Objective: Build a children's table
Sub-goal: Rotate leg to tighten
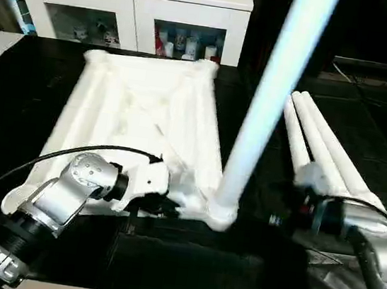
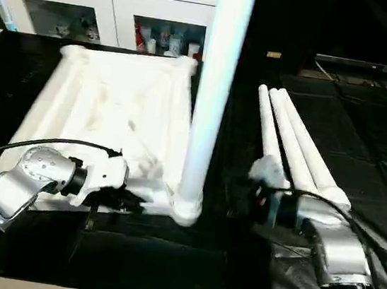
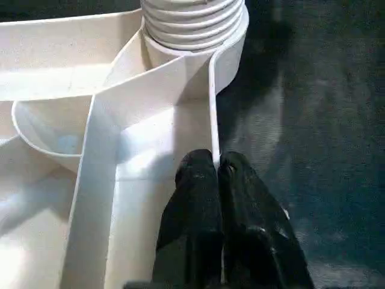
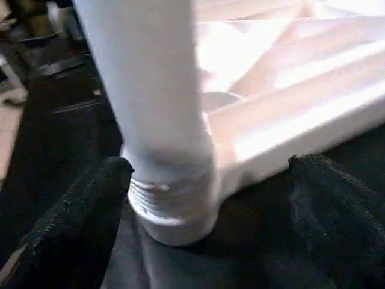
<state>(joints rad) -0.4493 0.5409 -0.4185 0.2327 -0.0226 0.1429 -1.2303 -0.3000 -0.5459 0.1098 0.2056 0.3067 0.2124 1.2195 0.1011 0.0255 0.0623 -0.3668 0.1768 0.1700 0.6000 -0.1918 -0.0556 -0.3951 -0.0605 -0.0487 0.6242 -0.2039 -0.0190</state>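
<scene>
- Your table top (image 1: 139, 120) lies upside down on the black table (image 1: 29, 94), ribbed underside up. Its long axis runs from the near edge of the black table toward the far edge, where the white cabinet (image 1: 133, 5) stands behind it.
- One leg (image 1: 275, 91) stands in the near right corner socket (image 1: 220, 212) of the top. Its long axis is close to upright, leaning a little to the right as it rises out of the head views. The left wrist view shows its ribbed thread (image 3: 192, 21) seated in the socket.
- Three spare legs (image 1: 321, 150) lie flat and side by side on the black table, to the right of the top. Their long axes point from the near right toward the far edge, angled slightly left.
- Your left pincer (image 3: 216, 171) is closed, its two black fingers pinching the thin rim wall of the top just beside the socket.
- Your right pincer (image 4: 210, 174) stands wide. Its fingers (image 4: 78, 217) are still short of the base of the upright leg, so it holds nothing.
- In the head views your right pincer sits low, between the standing leg and the near ends of the spare legs.
</scene>
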